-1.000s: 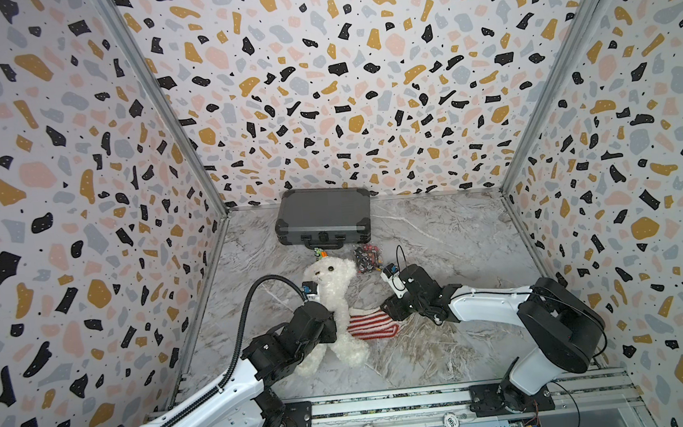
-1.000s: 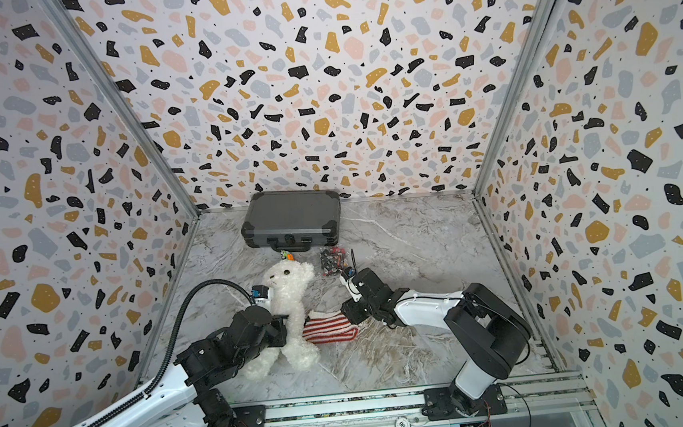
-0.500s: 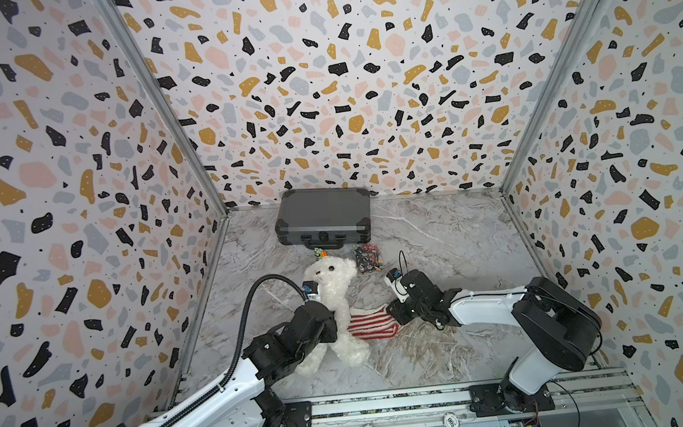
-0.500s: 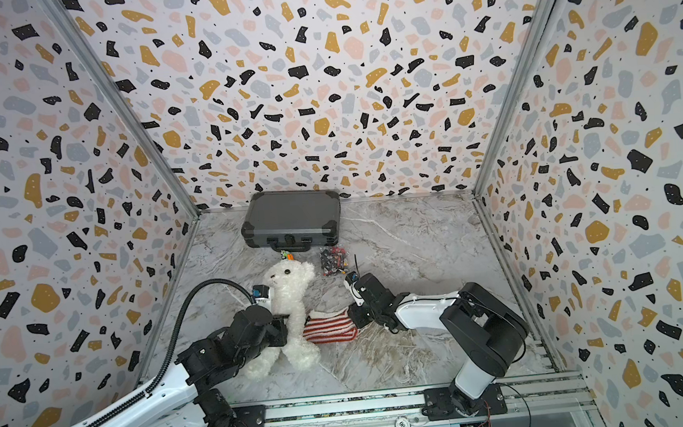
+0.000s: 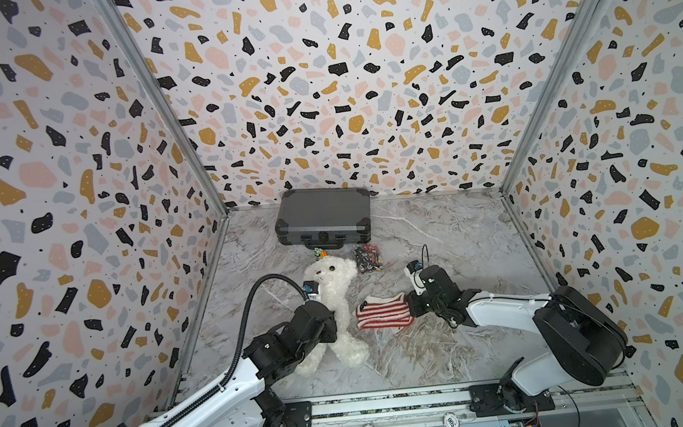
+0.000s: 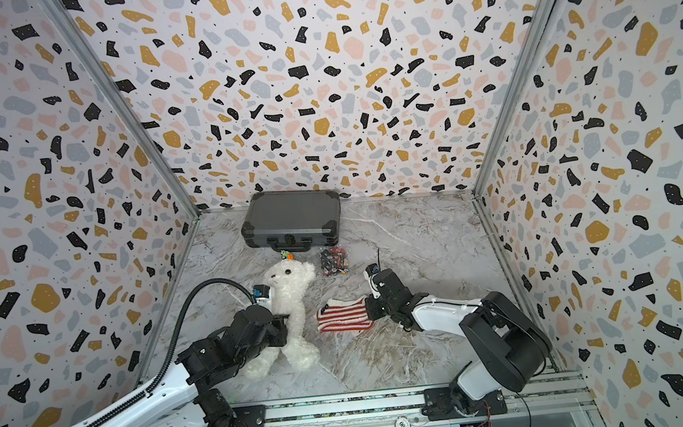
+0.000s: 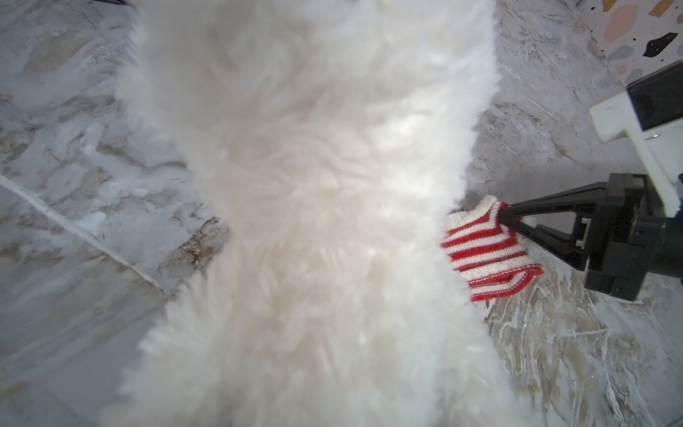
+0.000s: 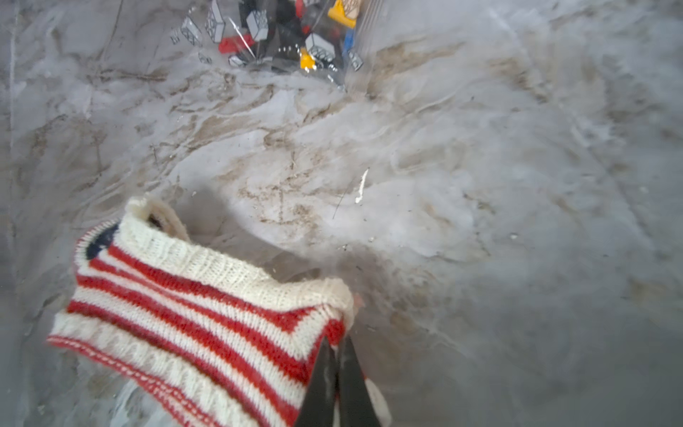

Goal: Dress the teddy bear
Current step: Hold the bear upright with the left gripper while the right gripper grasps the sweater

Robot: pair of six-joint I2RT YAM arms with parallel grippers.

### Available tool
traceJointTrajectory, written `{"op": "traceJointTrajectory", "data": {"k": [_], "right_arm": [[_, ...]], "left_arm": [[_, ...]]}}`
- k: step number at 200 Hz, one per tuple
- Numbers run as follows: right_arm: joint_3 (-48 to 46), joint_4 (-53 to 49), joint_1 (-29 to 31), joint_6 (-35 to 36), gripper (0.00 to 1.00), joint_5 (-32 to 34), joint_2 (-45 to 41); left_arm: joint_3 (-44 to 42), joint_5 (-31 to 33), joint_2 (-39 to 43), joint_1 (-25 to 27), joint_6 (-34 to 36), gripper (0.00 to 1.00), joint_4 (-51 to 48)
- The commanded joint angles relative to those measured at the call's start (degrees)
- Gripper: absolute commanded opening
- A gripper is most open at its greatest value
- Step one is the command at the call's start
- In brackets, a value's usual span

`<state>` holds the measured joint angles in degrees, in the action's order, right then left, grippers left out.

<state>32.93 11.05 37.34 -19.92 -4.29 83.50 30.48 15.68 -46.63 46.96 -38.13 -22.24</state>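
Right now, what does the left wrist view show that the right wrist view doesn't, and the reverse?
Only the left wrist view: the teddy bear, its white fur filling most of the frame, and the right tool seen from outside. Only the right wrist view: a clear bag of toy bricks and the navy patch on the striped sweater. Both: that sweater, one corner pinched in the shut right tool, and the marble table.

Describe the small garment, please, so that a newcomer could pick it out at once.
Start at the grey case by the back wall and come forward to the teddy bear. Just right of its body lies the sweater, pinched by the right gripper: the only red-and-white striped knit.
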Motion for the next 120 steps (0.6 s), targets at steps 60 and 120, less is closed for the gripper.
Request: {"op": "traceJointTrajectory", "data": {"k": [60,120], "right_arm": [[-6.7,-2.6,-9.5,-2.7,0.00,2.0,-12.9],[-7.3,-5.7,-12.9,-4.5,0.33,0.9,-18.7]], "left_arm": [[1.2,0.2,-0.9,-0.3,3.8,0.31,3.8],[2.6,-4.9,-5.6,-0.2,7.3,0.29,5.1]]}}
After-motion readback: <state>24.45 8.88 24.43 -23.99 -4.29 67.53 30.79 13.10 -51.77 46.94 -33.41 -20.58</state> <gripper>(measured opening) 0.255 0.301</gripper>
